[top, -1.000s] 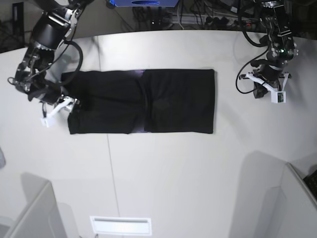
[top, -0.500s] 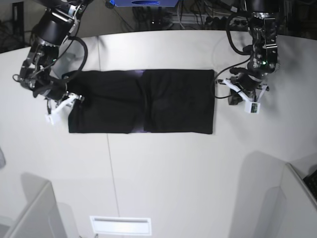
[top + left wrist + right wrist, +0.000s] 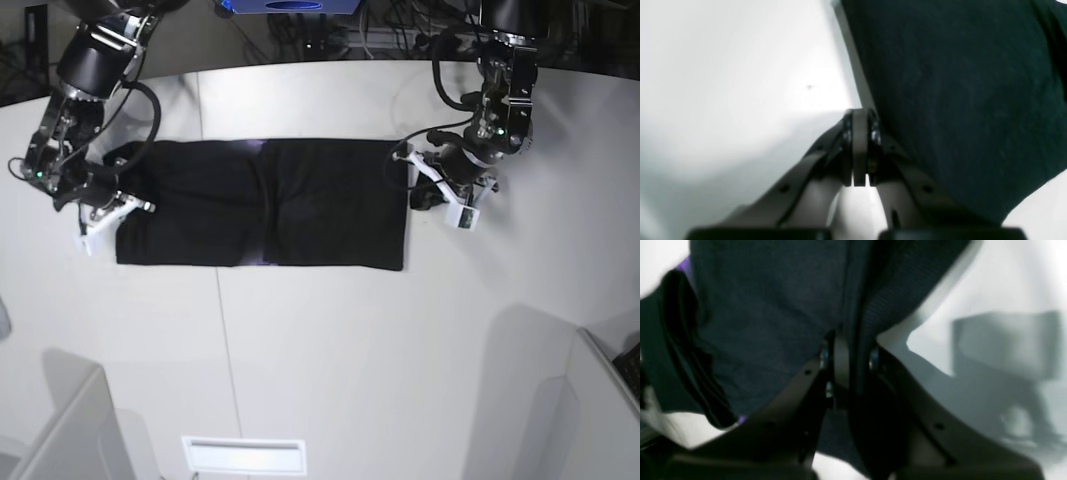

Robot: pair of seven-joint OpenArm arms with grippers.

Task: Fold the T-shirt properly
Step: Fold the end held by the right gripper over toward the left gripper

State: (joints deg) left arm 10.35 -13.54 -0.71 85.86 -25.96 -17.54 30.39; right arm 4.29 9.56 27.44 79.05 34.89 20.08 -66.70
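Black T-shirt (image 3: 262,204), a long band on my table (image 3: 320,330): right pincer (image 3: 848,353) pinches one end, left pincer (image 3: 860,115) pressed together beside the other; next, I'd judge, grasp there.

A broad white bench (image 3: 330,340) carries everything here, its far edge curving and a thin seam running down its surface. The only thing lying on it is the black T-shirt (image 3: 260,205), folded into a long flat band that stretches from the right tool (image 3: 105,212) at one end to the left tool (image 3: 425,185) at the other. A crease crosses the band about midway between the two tools. A sliver of purple shows at the cloth's edge near the right tool.
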